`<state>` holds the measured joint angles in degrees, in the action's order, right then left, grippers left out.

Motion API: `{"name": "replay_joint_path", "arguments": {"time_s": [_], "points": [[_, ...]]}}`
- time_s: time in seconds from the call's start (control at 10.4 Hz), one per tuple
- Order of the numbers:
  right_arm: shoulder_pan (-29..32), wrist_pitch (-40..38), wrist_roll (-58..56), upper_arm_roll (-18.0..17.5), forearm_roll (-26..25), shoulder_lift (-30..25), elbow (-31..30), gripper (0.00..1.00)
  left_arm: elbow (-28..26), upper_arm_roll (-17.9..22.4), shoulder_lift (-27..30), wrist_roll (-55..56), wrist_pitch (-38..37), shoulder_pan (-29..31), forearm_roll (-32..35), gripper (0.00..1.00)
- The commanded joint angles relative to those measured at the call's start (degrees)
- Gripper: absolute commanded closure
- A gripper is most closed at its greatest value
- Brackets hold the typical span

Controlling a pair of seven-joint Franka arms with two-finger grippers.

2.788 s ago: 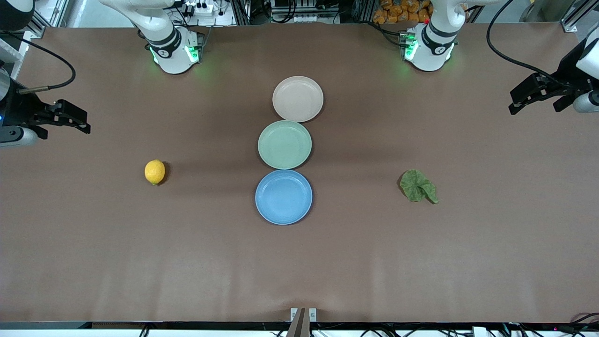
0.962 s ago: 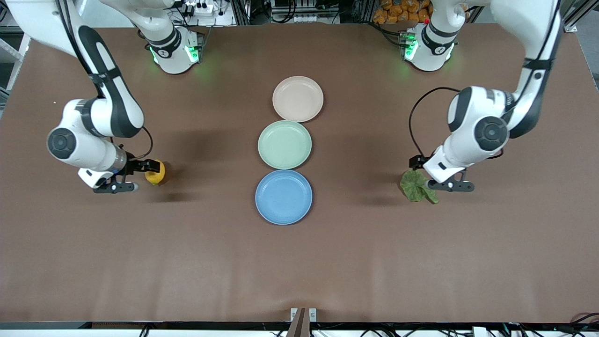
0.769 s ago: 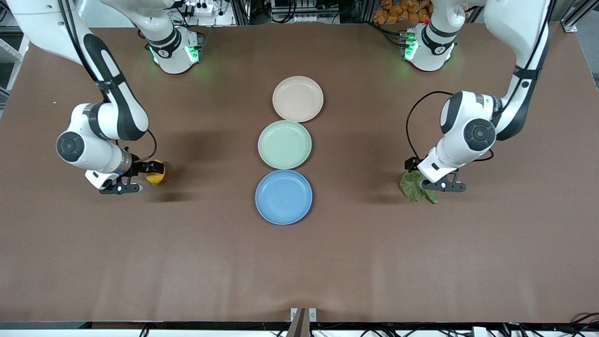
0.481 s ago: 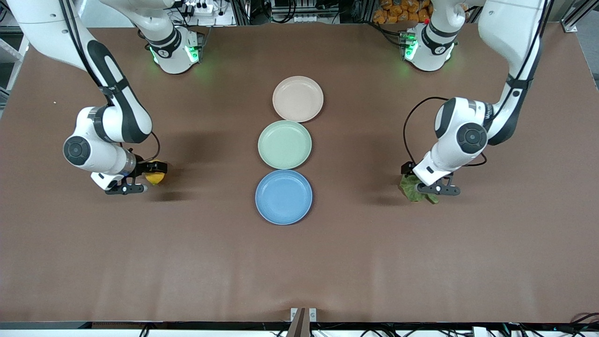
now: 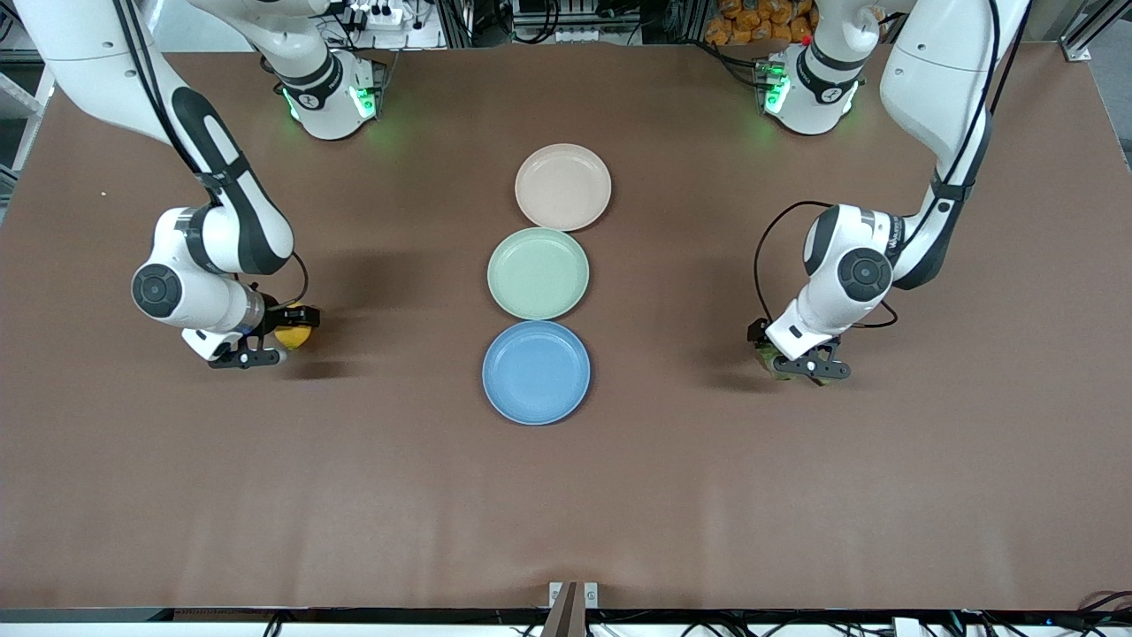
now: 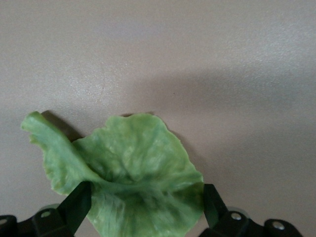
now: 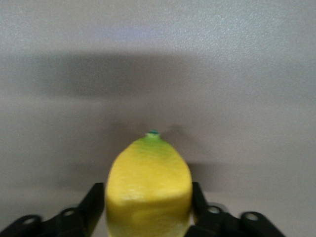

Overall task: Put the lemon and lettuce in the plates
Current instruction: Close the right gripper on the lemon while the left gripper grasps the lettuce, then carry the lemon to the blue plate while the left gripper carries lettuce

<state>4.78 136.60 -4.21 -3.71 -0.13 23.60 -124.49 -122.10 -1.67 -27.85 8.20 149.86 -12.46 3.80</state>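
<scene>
Lemon: I see the lemon (image 7: 149, 190) lying on the table toward the right arm's end, well apart from the plates. It is a smooth, waxy yellow oval with a small green nub at its tip.

Right gripper: the right gripper (image 7: 148, 207) is down at the lemon, and its black fingers (image 7: 94, 205) are closing on the fruit's two flanks, not yet pinching it. In the front view I can only make out the yellow body (image 5: 293, 336) poking out beside the wrist.

Lettuce: the lettuce (image 6: 126, 173) lies flat on the table toward the left arm's end. It is a dull green leaf, wrinkled and veined, with a wavy rim and one lobe folded up along a crease.

Left gripper: the left gripper (image 6: 143, 207) is low over the leaf with its jaws spread wide, one black finger (image 6: 79, 202) at each side of it. I see no pinch yet.

Blue plate: the blue plate (image 5: 536, 372) is round, shallow and matte, nearest the front camera.

Green plate: the green plate (image 5: 538, 273) sits just beside the blue one, between it and the pink one.

Pink plate: the pink plate (image 5: 563, 187) is pale, the same round shape, nearest the bases.

Table: the table (image 5: 566, 495) has a brown, faintly creased matte cover.
</scene>
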Motion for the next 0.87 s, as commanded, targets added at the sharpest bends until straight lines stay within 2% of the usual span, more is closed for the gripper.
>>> {"name": "replay_joint_path", "arguments": {"time_s": [0.0, 0.1, 0.19, 0.38, 0.58, 0.77], "points": [[0.05, -0.45, 0.25, -0.07, 0.84, -0.05, 0.56, 0.56, -0.5, 1.57, -0.27, -0.03, 1.75, -0.9, 1.74, 0.38], [0.05, -0.45, 0.43, -0.07, 0.84, -0.22, 0.65, 0.62, -0.42, 1.58, -0.53, -0.03, 1.84, -0.9, 1.74, 0.64], [-0.21, -1.15, 0.6, -0.15, 0.84, -0.74, 2.04, 0.66, -0.42, 1.58, -0.71, -0.03, 1.84, -0.99, 1.74, 0.81], [-1.52, -12.35, 4.28, -0.24, 0.92, -0.84, 8.44, 0.67, -0.5, 1.58, -0.71, 0.06, 1.84, -0.99, 1.74, 1.0], [-3.89, -13.46, 9.28, -0.42, 1.01, -0.23, 11.89, 0.67, -0.42, 1.58, -0.28, 0.24, 1.67, -0.99, 1.74, 1.0], [-7.14, -14.07, 12.2, -0.51, 5.03, 0.65, 15.84, 0.67, -0.42, 1.49, 1.47, 0.67, 0.71, -0.9, 1.74, 1.0]]}}
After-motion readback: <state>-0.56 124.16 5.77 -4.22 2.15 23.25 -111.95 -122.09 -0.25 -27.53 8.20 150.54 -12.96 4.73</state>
